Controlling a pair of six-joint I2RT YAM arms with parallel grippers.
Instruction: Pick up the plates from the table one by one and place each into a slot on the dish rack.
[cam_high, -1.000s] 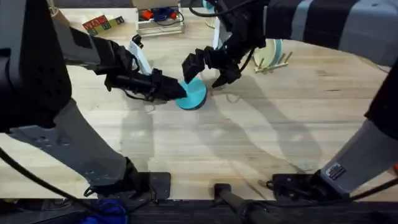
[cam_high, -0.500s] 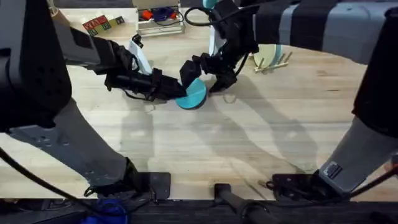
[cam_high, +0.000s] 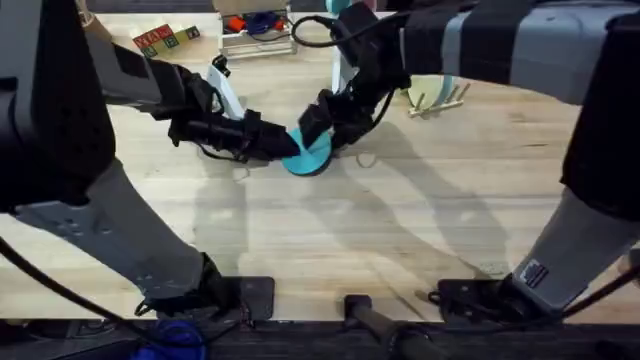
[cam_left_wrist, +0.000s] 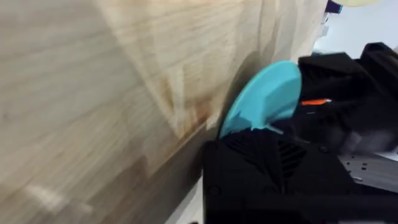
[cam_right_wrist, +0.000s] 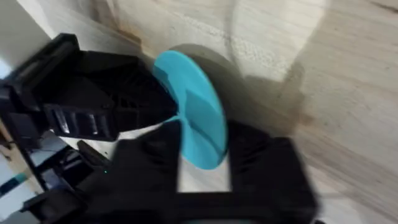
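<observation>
Near the middle of the overhead frame, the turquoise plate (cam_high: 311, 153) stands tilted on edge on the table (cam_high: 400, 230). The left gripper (cam_high: 285, 146) clamps its left rim; the right gripper (cam_high: 325, 125) straddles its upper right edge, fingers spread. Farther back, at upper right, stands the dish rack (cam_high: 440, 100), holding a pale plate (cam_high: 440, 85).

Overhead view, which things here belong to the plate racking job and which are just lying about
Part of the job:
turquoise plate, tilted up, between both grippers
left gripper, on the plate's edge
right gripper, its fingers either side of the plate
dish rack, a pale plate already in it
table

Just lying about:
lettered toy blocks
slatted wooden crate
</observation>
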